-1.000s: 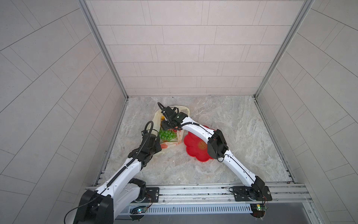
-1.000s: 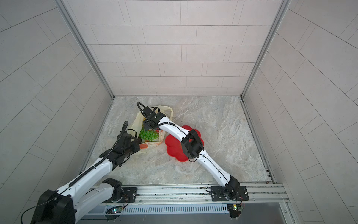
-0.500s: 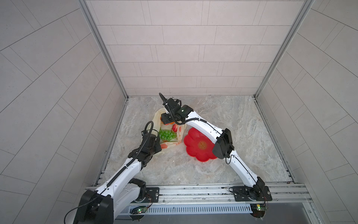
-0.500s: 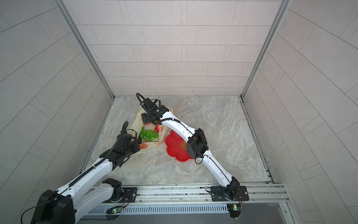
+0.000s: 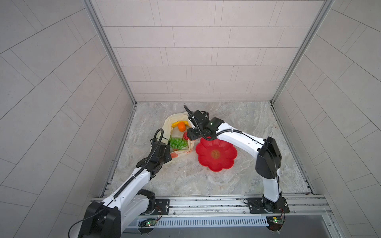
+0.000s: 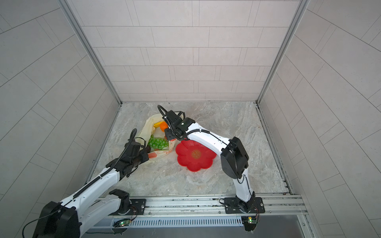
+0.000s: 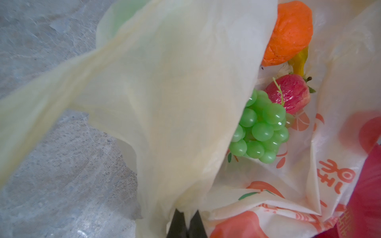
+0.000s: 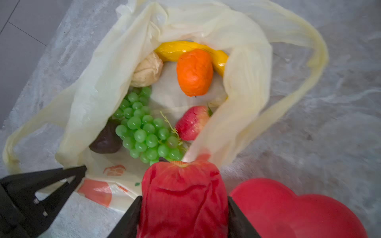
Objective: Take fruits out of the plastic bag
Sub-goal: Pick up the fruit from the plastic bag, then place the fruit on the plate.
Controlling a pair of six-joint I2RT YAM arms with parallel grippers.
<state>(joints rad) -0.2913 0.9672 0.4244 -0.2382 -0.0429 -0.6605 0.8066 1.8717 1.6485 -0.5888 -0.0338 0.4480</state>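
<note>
The pale-yellow plastic bag (image 5: 175, 125) lies open on the floor. My left gripper (image 7: 186, 218) is shut on its near edge and holds that edge up. Inside lie a yellow banana (image 8: 175, 50), an orange (image 8: 194, 72), a beige piece (image 8: 147, 71), a green grape bunch (image 8: 144, 131), a strawberry (image 8: 191, 122) and a dark purple-brown piece (image 8: 106, 140). My right gripper (image 8: 183, 206) is shut on a red fruit (image 8: 183, 193), held above the bag's right rim, beside the dish. In a top view this red fruit (image 5: 186, 136) shows just under the right gripper (image 5: 190, 137).
A red flower-shaped dish (image 5: 215, 153) sits on the marble floor right of the bag, close to the right gripper; its rim (image 8: 288, 210) shows in the right wrist view. Tiled walls enclose the floor on three sides. The left gripper's black fingers (image 8: 61, 177) hold the bag's corner.
My right gripper has lifted out of the bag with the red fruit and moved right toward the dish. The left arm has stayed still, holding the bag.
</note>
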